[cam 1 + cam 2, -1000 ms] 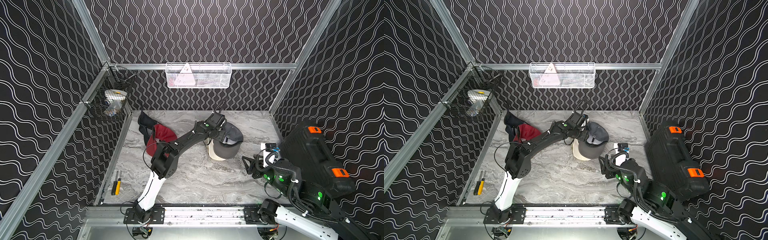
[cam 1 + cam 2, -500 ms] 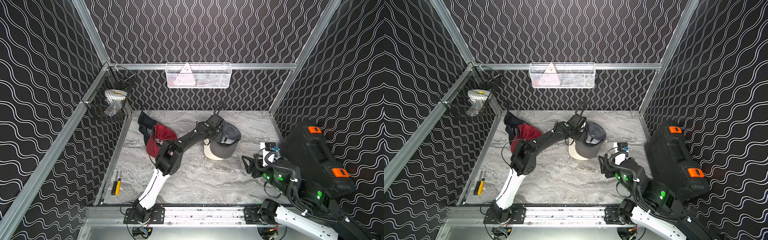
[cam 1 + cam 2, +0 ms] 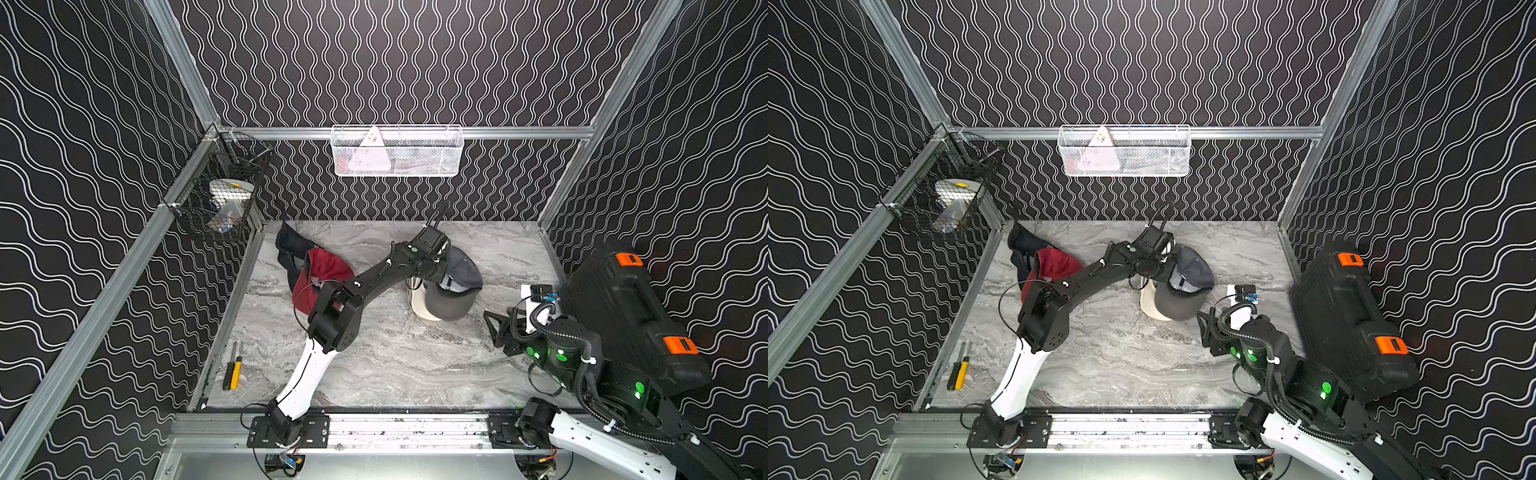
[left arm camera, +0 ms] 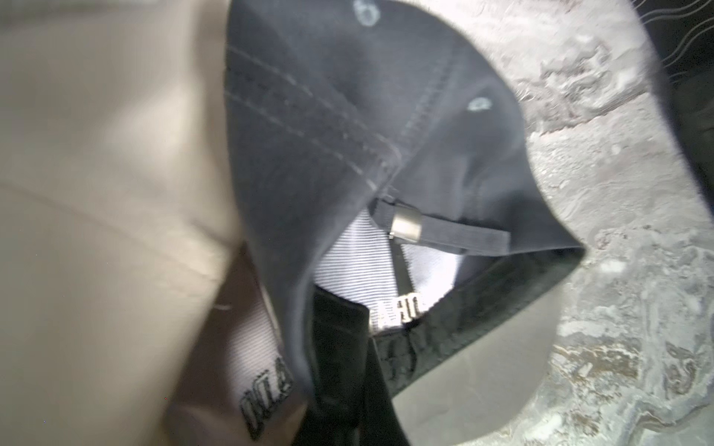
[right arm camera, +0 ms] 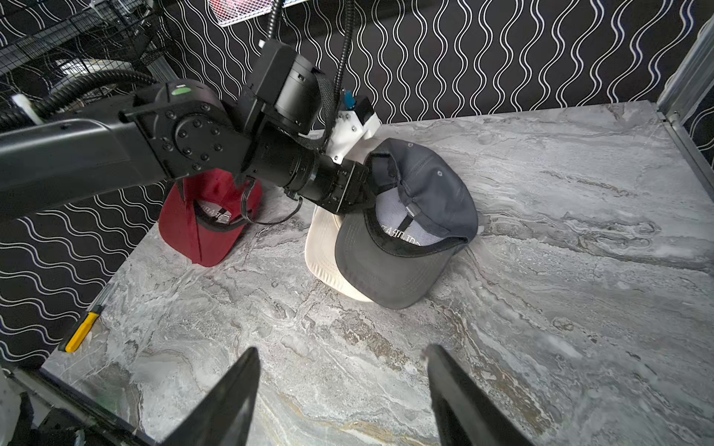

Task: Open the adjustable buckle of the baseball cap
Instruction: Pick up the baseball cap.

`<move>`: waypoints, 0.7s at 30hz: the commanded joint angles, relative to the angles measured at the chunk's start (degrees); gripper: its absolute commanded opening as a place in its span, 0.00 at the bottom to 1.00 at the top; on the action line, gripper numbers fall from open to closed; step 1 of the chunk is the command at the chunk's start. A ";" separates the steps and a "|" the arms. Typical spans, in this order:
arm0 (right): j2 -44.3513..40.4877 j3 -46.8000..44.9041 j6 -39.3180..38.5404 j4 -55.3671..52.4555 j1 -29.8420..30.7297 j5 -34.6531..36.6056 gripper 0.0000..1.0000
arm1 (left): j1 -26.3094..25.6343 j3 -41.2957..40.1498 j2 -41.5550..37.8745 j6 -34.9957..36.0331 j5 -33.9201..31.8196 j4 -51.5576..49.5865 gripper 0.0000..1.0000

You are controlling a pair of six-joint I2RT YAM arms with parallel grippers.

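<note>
Left claw (image 5: 366,181) was pictured clamped on the back rim of the gray cap (image 5: 436,185) on the table (image 5: 560,278), its buckle (image 4: 405,228) exposed just beside the grip, facing the open right claw (image 5: 340,361) well apart.

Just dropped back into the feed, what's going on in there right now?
The left gripper is shut on the back rim of the grey cap, which lies partly on a cream cap. The metal buckle is not yet opened, its strap threaded through. The right gripper hangs open above the table, touching nothing. A red cap lies aside.
</note>
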 commanded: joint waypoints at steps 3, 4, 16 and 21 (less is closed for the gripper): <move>0.26 1.16 0.93 0.15 -0.01 0.61 0.69 | -0.29 -1.51 -3.31 -0.74 -0.34 -0.60 0.00; 0.39 1.53 0.93 -0.18 -0.01 0.73 0.69 | -0.43 -1.80 -4.00 -0.76 -0.16 -0.58 0.00; 0.83 5.46 0.53 -3.97 -0.02 4.32 0.70 | -2.46 -8.00 -16.95 -0.15 -0.32 -1.89 0.00; 1.36 5.11 0.97 -4.46 0.00 5.19 0.70 | -3.20 -12.90 -23.49 0.51 -0.96 -1.80 0.00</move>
